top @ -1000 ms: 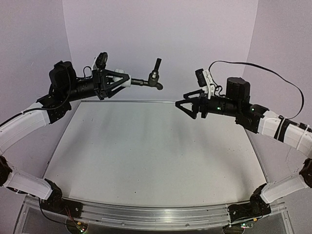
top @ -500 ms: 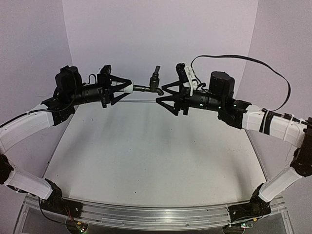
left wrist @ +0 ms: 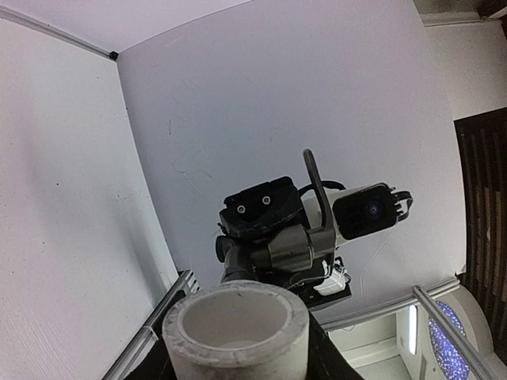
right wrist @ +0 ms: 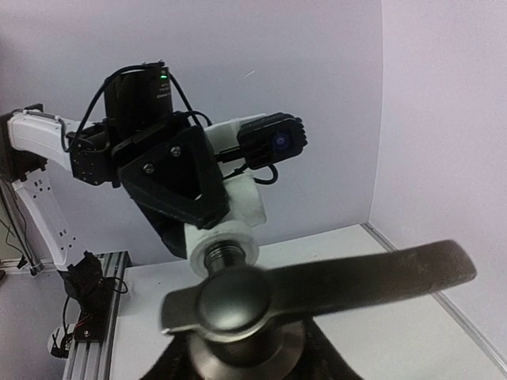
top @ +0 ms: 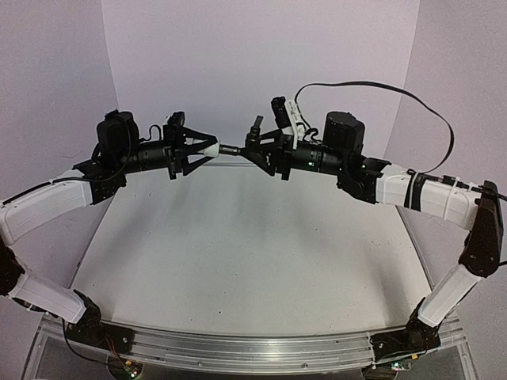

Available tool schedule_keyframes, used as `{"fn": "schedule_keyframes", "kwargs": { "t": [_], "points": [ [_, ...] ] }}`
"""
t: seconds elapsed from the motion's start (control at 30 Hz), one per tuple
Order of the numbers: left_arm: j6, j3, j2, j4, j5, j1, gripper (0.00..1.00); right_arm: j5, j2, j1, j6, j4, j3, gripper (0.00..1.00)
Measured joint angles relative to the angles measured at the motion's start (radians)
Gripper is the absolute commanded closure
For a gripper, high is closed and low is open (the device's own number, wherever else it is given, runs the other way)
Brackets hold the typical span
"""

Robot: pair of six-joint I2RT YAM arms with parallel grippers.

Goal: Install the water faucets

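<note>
Both arms are up over the table (top: 238,261). My left gripper (top: 211,149) is clamped on the white fitting (top: 207,147), and the tube end of the tap (top: 247,145) sits at its mouth. My right gripper (top: 253,152) pinches the tap body, lever sticking up.

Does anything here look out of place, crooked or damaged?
Nothing stands out. The tap hangs in the air, level, between the left end effector, shut on its white fitting, and the right end effector, closed on its body. No damage shows.
</note>
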Motion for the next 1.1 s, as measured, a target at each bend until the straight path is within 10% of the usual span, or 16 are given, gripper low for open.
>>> {"fn": "schedule_keyframes", "kwargs": {
  "t": [0.1,0.7,0.93,1.1],
  "points": [
    [0.043,0.0,0.006,-0.003,-0.006,0.008,1.0,0.019,0.022,-0.002,0.078,0.007,0.011,1.0],
    [1.201,0.08,0.076,0.068,0.416,0.1,1.0,-0.437,0.238,-0.078,1.137,0.185,0.163,0.97],
    [1.348,0.185,0.185,0.065,0.563,0.124,1.0,-0.45,0.252,-0.107,1.389,0.269,0.129,0.36],
    [1.323,0.142,0.151,0.056,0.554,0.108,1.0,-0.44,0.214,-0.123,1.336,0.257,0.019,0.14]
  ]
}}
